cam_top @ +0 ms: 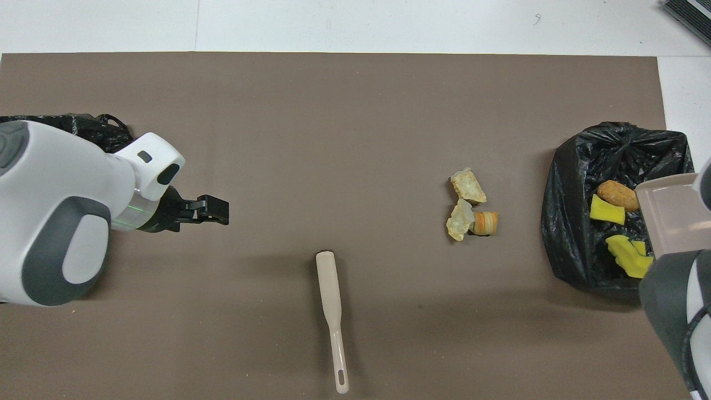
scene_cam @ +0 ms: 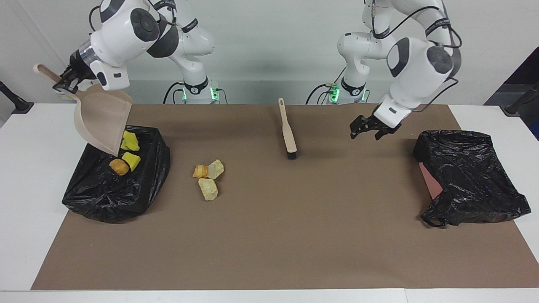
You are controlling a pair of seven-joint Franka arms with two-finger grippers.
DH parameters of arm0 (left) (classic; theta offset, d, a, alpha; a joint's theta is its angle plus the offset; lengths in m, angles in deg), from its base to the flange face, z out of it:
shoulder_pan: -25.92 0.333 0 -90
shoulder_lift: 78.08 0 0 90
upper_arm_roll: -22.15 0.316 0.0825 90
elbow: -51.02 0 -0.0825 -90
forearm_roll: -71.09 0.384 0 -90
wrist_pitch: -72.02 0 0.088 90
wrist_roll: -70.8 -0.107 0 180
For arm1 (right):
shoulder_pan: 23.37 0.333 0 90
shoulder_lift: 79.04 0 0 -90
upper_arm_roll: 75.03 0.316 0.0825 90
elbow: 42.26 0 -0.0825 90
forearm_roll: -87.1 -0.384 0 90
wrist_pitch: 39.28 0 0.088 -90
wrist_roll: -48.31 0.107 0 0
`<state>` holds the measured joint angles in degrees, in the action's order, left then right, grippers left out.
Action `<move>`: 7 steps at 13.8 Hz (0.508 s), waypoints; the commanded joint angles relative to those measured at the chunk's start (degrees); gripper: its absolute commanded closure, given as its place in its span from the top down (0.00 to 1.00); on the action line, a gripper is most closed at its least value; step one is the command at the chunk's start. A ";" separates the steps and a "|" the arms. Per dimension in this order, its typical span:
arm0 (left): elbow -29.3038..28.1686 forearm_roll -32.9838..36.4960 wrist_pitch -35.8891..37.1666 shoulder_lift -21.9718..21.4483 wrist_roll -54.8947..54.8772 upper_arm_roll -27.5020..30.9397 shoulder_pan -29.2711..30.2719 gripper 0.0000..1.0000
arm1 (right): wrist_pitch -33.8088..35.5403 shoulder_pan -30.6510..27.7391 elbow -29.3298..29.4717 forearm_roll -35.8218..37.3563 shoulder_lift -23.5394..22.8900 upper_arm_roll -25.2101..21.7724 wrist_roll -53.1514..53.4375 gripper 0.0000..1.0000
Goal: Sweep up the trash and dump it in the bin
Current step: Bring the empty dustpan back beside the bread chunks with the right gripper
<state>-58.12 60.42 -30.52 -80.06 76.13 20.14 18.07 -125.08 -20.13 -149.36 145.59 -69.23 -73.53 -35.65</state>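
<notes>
**Dustpan tipped over the bin, 3 lumps on the mat**

The right claw (scene_cam: 65, 83) is clamped narrow on the handle of the beige dustpan (scene_cam: 101, 120). It hangs up in the air over the right arm's end of the counter (scene_cam: 25, 168), at 10 o'clock in the facing view. The dustpan is tilted steeply, its mouth pointing down into the open black bin bag (scene_cam: 105, 198) at 9 o'clock in that view.

Some of the trash lies inside the bag. Yellow sponge chunks (scene_cam: 130, 141) sit just under the pan's lip. A brown cork-like roll (scene_cam: 119, 166) lies beside another yellow chunk (scene_cam: 131, 160).

Outward from the bin, toward the middle of the brown mat (scene_cam: 294, 235), 3 bread-like lumps (scene_cam: 208, 172) lie clustered and touching. 2 are pale yellow and 1 is orange (scene_cam: 200, 170). They lie well apart from the bag.

The left claw (scene_cam: 367, 131) stands wide and holds nothing. It hovers over the mat at 2 o'clock in the facing view, between the brush (scene_cam: 288, 132) and a second black bag (scene_cam: 471, 176). The brush lies flat on the mat near 12 o'clock, bristle end pointing away from the robots, apart from both claws. The second bag lies slumped at the left arm's end of the mat, at 3 o'clock.
</notes>
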 commanded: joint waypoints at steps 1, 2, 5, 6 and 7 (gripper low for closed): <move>5.33 3.80 5.24 0.67 -6.19 -0.63 4.24 1.00 | 5.55 -0.16 1.54 -5.21 0.46 4.12 7.11 0.00; 6.12 4.34 5.51 0.50 -6.73 -0.63 5.47 1.00 | 6.69 -0.16 1.55 -8.89 0.64 5.43 11.05 0.00; 12.17 8.29 9.71 1.02 -6.73 -0.63 7.49 1.00 | 6.71 -0.16 1.54 -22.06 1.00 7.82 24.15 0.00; 14.37 8.73 11.21 1.19 -6.73 -0.63 8.11 1.00 | 5.74 -0.16 1.55 -26.72 0.99 7.91 28.80 0.00; 15.35 9.35 12.27 1.20 -6.73 -0.63 8.12 1.00 | 3.73 -0.16 1.46 -31.03 0.99 8.08 33.46 0.00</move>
<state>-47.36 67.86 -22.11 -80.11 69.90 20.22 25.09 -119.19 -19.89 -148.12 121.13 -68.87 -65.56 -9.00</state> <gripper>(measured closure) 0.000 0.683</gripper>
